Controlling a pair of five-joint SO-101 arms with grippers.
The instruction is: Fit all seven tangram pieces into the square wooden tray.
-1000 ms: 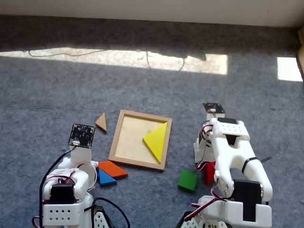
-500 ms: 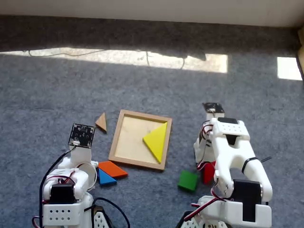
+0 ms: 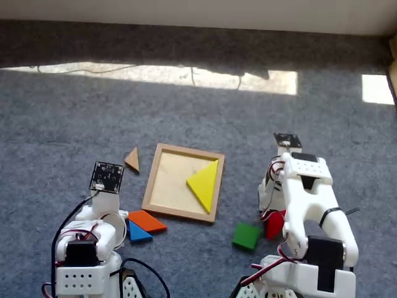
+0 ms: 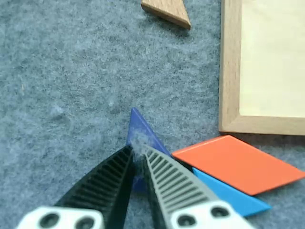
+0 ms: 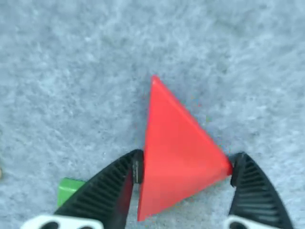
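Note:
The square wooden tray [image 3: 155,202] lies mid-carpet with a yellow triangle [image 3: 205,181] inside it. A small wooden triangle [image 3: 132,159] lies off its far left corner. The orange parallelogram [image 3: 147,220] and the blue triangle [image 3: 138,231] sit by its near left corner. My left gripper [image 4: 137,153] is shut, hovering over a separate dark blue triangle, beside the orange parallelogram [image 4: 238,163]. The right gripper [image 5: 185,167] is open around a red triangle [image 5: 176,152] that lies flat, one finger against each side. In the high view that red triangle [image 3: 273,225] is half hidden by the arm.
A green square [image 3: 245,236] lies on the carpet between the tray and the red triangle, and its corner [image 5: 69,188] shows by the right gripper's finger. The tray's frame [image 4: 229,71] runs close to the left gripper. Open grey carpet stretches beyond the tray.
The right arm has shifted slightly to the right and away from the tray, over the red triangle. The left arm and the pieces have not moved.

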